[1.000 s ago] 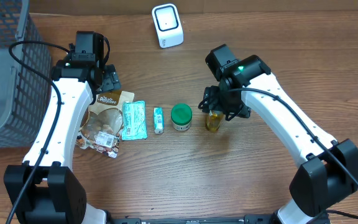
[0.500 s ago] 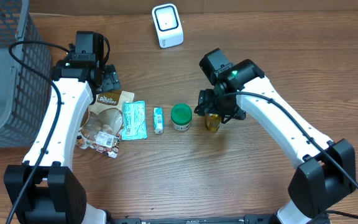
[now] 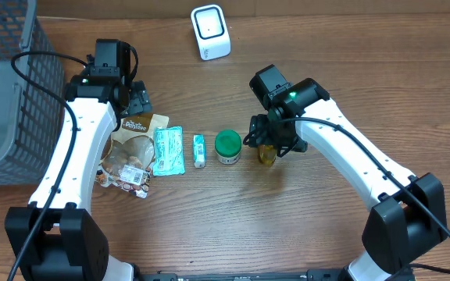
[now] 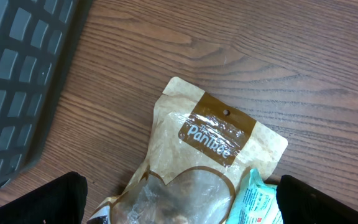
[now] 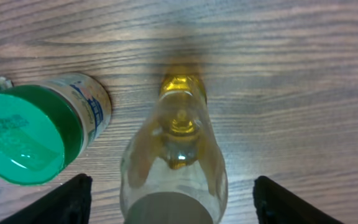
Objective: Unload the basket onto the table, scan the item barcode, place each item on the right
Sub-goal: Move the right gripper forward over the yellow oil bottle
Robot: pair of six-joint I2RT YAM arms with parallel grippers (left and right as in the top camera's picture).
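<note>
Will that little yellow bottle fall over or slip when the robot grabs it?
It might tip, since the bottle stands upright and looks tall and narrow. Its clear, shiny sides look smooth, so it may slip a little. The yellow liquid inside probably makes it heavyish for its size.

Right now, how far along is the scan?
Nothing looks scanned: the bottle stands in the row of items, well away from the scanner. In hand: the right gripper straddles it, jaws open, not gripping. To do: grip, lift, show its barcode to the scanner.
</note>
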